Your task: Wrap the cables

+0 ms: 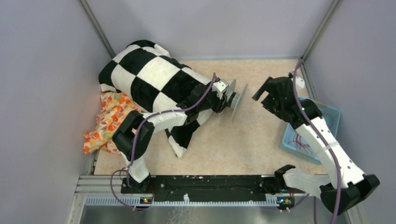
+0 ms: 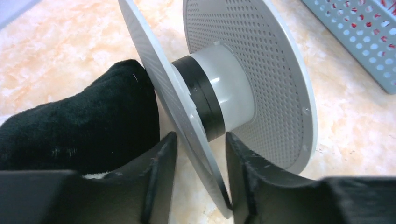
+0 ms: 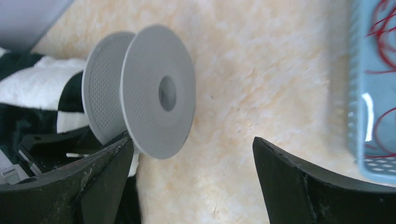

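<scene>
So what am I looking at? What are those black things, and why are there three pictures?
These are two robot arms fixed to a table. One picture looks down from above. The other two come from small cameras on each arm's wrist, so you see that arm's own black fingers. The left gripper has its fingers either side of one disc of a grey reel, not squeezed tight. The right gripper is wide open and holds nothing. On the table lie a black-and-white checked blanket and an orange flowery cloth. The blue basket on the right holds thin red cables.
</scene>
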Motion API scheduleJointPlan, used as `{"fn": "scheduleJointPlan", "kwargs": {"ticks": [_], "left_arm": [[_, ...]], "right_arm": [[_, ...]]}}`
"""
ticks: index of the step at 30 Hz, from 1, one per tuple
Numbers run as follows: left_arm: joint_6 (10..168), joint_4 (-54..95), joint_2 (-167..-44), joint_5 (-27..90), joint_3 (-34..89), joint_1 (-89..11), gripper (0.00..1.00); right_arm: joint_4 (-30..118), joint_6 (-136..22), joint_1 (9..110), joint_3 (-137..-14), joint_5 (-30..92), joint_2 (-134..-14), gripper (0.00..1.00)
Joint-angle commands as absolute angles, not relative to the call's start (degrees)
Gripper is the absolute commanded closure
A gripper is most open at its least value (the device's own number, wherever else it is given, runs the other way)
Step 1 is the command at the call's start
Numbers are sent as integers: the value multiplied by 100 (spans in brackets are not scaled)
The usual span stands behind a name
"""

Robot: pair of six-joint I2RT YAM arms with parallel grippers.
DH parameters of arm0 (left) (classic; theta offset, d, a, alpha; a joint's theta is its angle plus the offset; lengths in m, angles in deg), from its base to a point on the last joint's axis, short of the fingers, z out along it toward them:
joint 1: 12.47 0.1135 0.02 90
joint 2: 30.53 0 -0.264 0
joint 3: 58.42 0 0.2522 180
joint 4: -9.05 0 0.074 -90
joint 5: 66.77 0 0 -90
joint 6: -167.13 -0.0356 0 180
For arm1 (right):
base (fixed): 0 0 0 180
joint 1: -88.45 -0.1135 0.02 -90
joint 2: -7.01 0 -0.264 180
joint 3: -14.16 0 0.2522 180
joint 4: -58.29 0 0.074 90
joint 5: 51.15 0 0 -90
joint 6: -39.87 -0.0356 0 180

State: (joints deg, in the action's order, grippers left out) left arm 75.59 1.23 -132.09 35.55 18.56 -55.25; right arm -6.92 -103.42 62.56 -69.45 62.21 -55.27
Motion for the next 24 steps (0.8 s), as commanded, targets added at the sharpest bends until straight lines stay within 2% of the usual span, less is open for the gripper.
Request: {"fn": "scheduleJointPlan", "kwargs": {"ticks": [1, 5, 7, 9, 17, 21, 24], "left_arm": [[7694, 139, -13044, 4298, 2179, -5370, 56], [7695, 183, -13068, 4716, 2252, -5362, 71], [7642, 228, -13089, 4930, 2339, -5363, 81], [7453, 353, -13121, 5158, 2485, -5360, 100], [7332, 801, -13616, 6232, 3256, -4929, 100], [7241, 942, -13848, 6529, 3579, -4822, 99], [6966, 1415, -14031, 6639, 3875, -4823, 88]], "right_arm": [[-1045, -9558, 6664, -7209, 7218, -4896, 1], [-1146, -9223, 7104, -7041, 7516, -4595, 1], [-1205, -9096, 7261, -6951, 7604, -4541, 1], [-1256, -8974, 7443, -6904, 7611, -4535, 1], [-1261, -8706, 8598, -6663, 7276, -4616, 1], [-526, -8615, 9914, -5980, 6049, -4536, 2], [-15, -8611, 10831, -5440, 5222, -4603, 9]]}}
